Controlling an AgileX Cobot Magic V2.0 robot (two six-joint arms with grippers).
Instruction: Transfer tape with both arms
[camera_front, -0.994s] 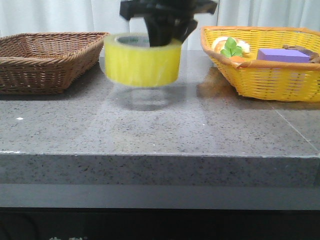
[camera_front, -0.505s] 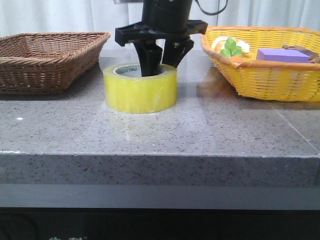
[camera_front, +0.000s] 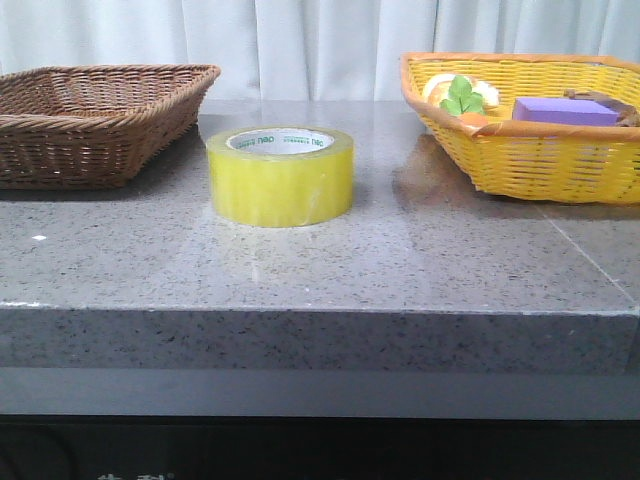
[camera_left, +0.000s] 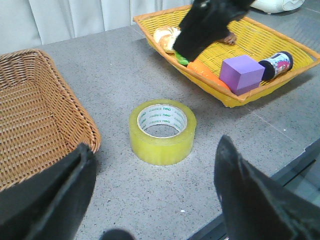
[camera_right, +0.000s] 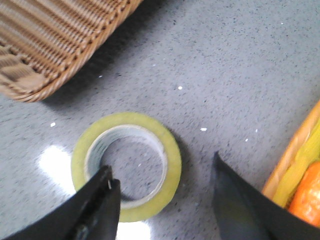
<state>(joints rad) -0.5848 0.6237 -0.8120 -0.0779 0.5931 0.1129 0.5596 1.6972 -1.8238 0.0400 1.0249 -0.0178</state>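
The tape (camera_front: 281, 176), a wide yellow roll with a white core and green print, stands flat on the grey table between the two baskets, and nothing holds it. Neither gripper shows in the front view. In the left wrist view the tape (camera_left: 162, 132) lies ahead of my left gripper (camera_left: 153, 143), which is wide open, empty and well short of the roll. My right arm (camera_left: 210, 25) shows there as a black shape high above the yellow basket. In the right wrist view my right gripper (camera_right: 161, 163) is open and empty above the tape (camera_right: 172, 162).
A brown wicker basket (camera_front: 90, 115) stands at the left, seemingly empty. A yellow basket (camera_front: 540, 150) at the right holds a purple block (camera_front: 565, 110), bread, greens, a carrot (camera_left: 207, 74) and a small bottle (camera_left: 277, 64). The table's front edge (camera_front: 320, 312) is near.
My right gripper set the tape down on the table, let go of it and rose out of the front view. The tape now stands free.
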